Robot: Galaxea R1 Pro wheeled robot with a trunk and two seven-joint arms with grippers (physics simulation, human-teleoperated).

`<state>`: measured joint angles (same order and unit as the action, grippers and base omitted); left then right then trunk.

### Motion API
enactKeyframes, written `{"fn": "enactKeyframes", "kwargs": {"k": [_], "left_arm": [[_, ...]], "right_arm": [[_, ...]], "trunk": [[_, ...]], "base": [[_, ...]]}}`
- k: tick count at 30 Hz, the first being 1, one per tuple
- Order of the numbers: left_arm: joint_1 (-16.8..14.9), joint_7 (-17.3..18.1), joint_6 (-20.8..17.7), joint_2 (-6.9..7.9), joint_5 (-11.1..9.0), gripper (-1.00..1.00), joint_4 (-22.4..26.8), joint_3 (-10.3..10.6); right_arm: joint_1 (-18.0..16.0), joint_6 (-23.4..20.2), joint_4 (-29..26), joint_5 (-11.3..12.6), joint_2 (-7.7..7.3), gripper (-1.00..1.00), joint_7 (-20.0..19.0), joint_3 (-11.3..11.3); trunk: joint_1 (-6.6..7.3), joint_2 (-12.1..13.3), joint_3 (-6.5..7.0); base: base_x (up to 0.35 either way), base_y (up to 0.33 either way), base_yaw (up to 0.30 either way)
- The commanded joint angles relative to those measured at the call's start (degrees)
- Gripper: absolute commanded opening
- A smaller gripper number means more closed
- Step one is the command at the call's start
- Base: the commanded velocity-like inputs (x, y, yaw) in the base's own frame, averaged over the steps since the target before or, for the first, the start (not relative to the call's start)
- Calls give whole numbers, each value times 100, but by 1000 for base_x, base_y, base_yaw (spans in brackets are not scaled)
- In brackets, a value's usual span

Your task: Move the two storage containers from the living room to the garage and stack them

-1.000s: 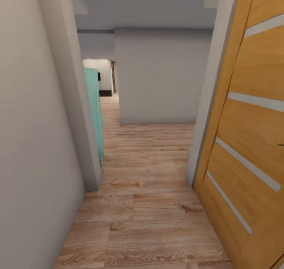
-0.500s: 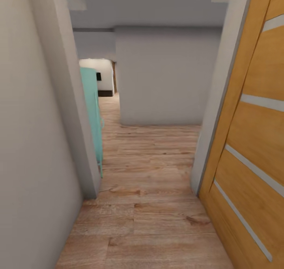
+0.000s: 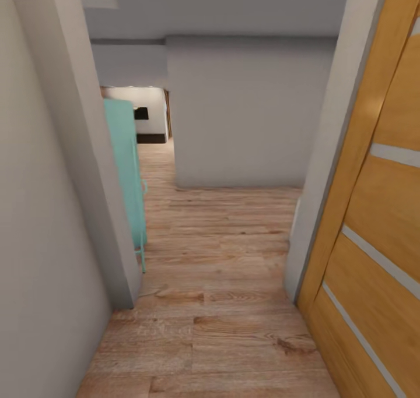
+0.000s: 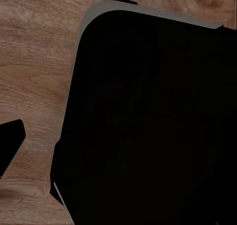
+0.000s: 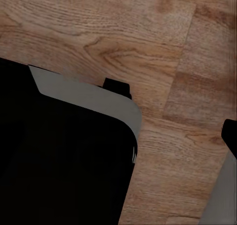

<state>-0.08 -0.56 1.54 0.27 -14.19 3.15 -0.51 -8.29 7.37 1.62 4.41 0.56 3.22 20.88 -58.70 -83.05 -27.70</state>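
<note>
Hands: the wrist views look down past a black body (image 4: 148, 121) with a grey rim onto wood planks; no fingers can be made out, so whether either hand is open or closed cannot be told; judged tucked low for travel
Floor: light wood planks (image 3: 216, 328) underfoot, running ahead down a narrow passage
Door: orange wooden door (image 3: 373, 223) with pale stripes, close at the right, swung open, which leaves the way free
Left wall: grey wall (image 3: 41, 211) close at the left, ending at a corner
Cabinet: teal cabinet (image 3: 125, 171) just past that corner, standing against the wall, out of the path
Far wall: grey wall (image 3: 245, 112) across the passage; an opening to its left leads to a lit room (image 3: 146, 115)
Containers: neither shows here; no red-orange bin along the passage
Stage: judged in transit, nothing carried that the views show
</note>
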Motion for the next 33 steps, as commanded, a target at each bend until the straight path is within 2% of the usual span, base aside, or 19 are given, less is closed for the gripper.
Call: {"fn": "enactKeyframes", "kwargs": {"k": [1, 10, 33], "left_arm": [[-1, -6, 11, 0, -22, 100, 2, -2], [-1, -4, 6, 0, -22, 100, 2, -2], [-1, -6, 4, 7, -52, 100, 2, -2]], "right_arm": [[-6, 31, 17, 45, 4, 100, 12, 48], [-6, 29, 21, 35, 5, 100, 12, 48], [-6, 28, 22, 136, 58, 100, 12, 15]], "trunk": [[-3, -2, -5], [-3, -2, -5], [-3, -2, -5]], "base": [[323, -101, 0], [324, -76, 0], [323, -2, 0]]}}
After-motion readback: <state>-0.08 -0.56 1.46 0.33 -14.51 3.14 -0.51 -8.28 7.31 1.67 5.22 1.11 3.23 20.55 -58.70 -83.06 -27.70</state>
